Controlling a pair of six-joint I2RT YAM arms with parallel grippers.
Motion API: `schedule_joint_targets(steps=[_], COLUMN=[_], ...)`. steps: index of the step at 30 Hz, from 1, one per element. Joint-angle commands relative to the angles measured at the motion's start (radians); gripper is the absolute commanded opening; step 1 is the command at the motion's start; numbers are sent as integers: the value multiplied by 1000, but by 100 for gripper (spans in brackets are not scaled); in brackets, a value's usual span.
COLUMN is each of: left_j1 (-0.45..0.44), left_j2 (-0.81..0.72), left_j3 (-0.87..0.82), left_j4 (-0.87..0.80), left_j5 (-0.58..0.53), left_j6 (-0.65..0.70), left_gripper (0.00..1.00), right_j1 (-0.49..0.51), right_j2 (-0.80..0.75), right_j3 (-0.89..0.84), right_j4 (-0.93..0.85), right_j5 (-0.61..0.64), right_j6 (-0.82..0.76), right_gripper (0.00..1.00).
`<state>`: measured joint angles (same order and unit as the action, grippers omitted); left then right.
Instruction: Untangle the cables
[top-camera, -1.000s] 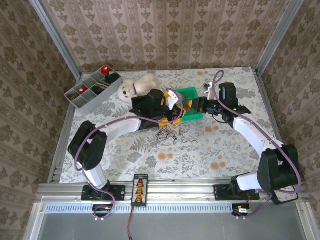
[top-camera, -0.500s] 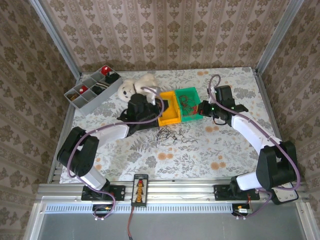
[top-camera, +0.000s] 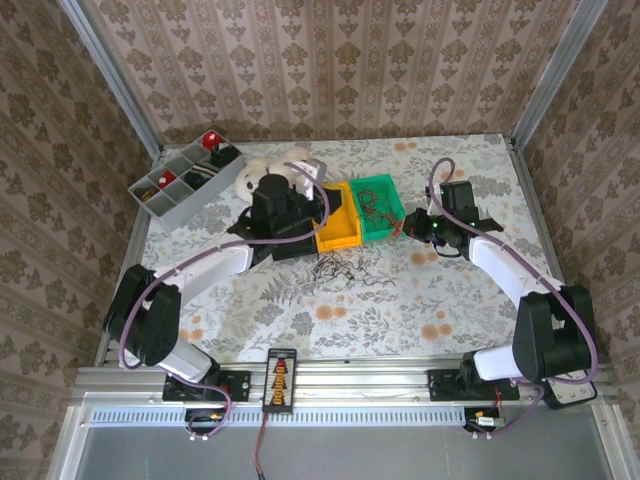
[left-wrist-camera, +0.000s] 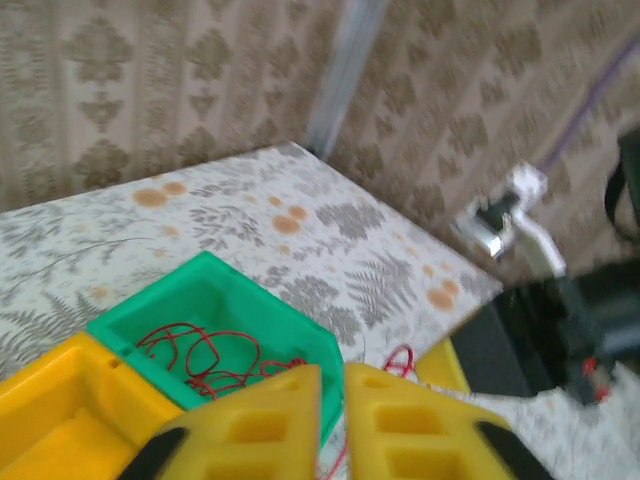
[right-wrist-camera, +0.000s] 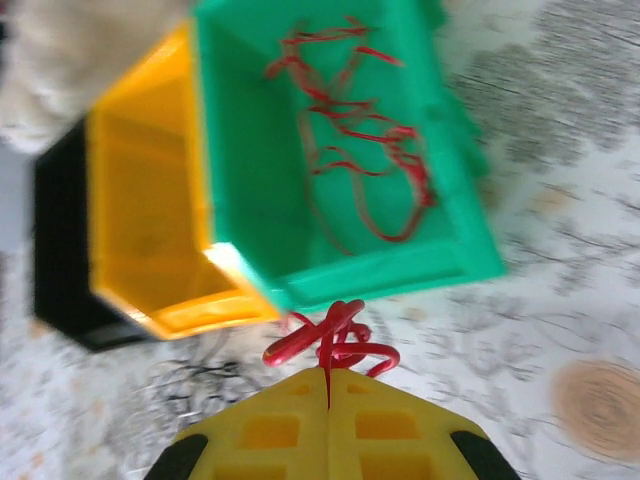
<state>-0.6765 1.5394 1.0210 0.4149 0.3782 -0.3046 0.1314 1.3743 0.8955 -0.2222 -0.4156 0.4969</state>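
The right gripper (right-wrist-camera: 328, 374) is pinched shut on a red cable (right-wrist-camera: 333, 338), green bin (right-wrist-camera: 385, 272) just left of it, while the left gripper (left-wrist-camera: 332, 376) hangs barely parted, empty.

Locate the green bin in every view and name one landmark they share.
Top external: green bin near the picture's centre, right of the yellow bin.
Left wrist: green bin at lower left, red cables inside.
Right wrist: green bin at upper centre, above the right gripper, which pinches a red cable.
Shared landmark: the yellow bin beside it.
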Motion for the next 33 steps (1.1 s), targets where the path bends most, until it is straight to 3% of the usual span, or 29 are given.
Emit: schedule_joint_targets(steps=[1, 4, 9, 18, 27, 33], left_j1=[-30, -35, -38, -41, -47, -54], left_j2=[47, 72, 92, 99, 122, 166], left_j3=[59, 89, 126, 172, 205, 241], left_j4=[-146, -144, -137, -234, -282, -324], left_j5=[117, 179, 254, 419, 421, 420], left_j6=[111, 100, 99, 126, 164, 193], left_gripper=[27, 40, 41, 34, 32, 17], right_j1=[2, 2, 2, 4, 28, 39], right_j2=[-67, -90, -97, -56, -33, -34], right_j3=[4, 15, 30, 80, 101, 112], right_j4=[107, 93, 97, 82, 89, 84], right_j5=[-223, -309, -431, -528, -582, -591], right_j6=[-33, -75, -87, -87, -70, -72], right_gripper=[6, 5, 6, 5, 5, 5])
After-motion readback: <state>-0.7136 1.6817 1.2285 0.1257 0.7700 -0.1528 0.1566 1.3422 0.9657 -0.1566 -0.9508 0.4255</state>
